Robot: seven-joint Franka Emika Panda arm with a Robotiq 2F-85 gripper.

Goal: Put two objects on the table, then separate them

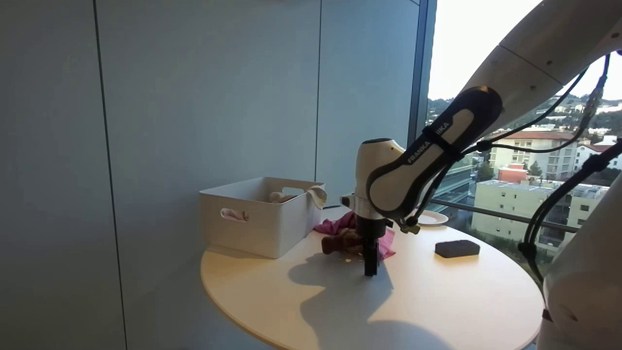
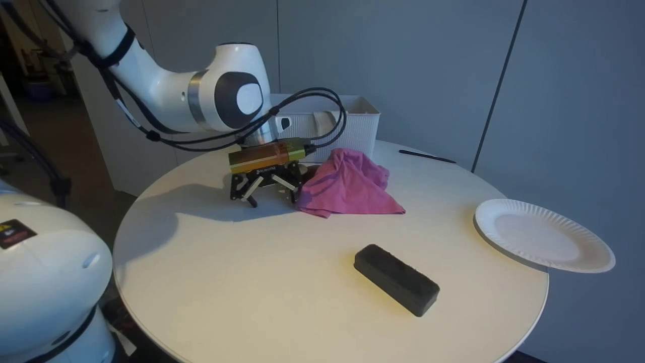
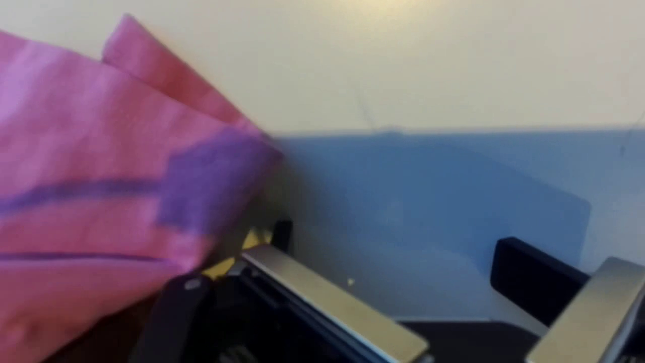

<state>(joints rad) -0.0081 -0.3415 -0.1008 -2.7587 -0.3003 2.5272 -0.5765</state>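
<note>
- A grey panelled wall (image 1: 209, 97) rises behind the worktop (image 2: 252, 302) in both exterior views; a window (image 1: 491, 29) with buildings (image 1: 525, 209) beyond it appears in an exterior view alone.
- The worktop is pale and round, with the arm (image 1: 437, 155) reaching over its edge.
- A pink cloth (image 2: 347, 186) lies crumpled toward the far edge in an exterior view, almost whole there; the wrist view gives a loose corner of it close up.
- A brown object (image 1: 334, 244) lies against the cloth, its rounded end plain in an exterior view; the wrist view offers only a dark strip below the cloth, and I cannot tell what it is.
- The end effector (image 3: 398, 249) is released: in the wrist view its fingers (image 3: 536, 280) stand well apart, shaded worktop showing between them. An exterior view meets the end effector (image 1: 371, 273) edge-on and hides that spread; whether the tips touch the worktop is unclear.
- A white bin (image 1: 243, 238) stands toward the left edge in an exterior view, pale things (image 1: 281, 197) visible inside; a flap (image 2: 325, 123) hangs over its rim in both exterior views.
- A dark block (image 2: 396, 280) lies toward the right edge in both exterior views, apart from the cloth.
- A paper plate (image 2: 544, 234) overhangs the right edge, whole in an exterior view.
- A slim black stick (image 2: 427, 156) lies near the far edge there.
</note>
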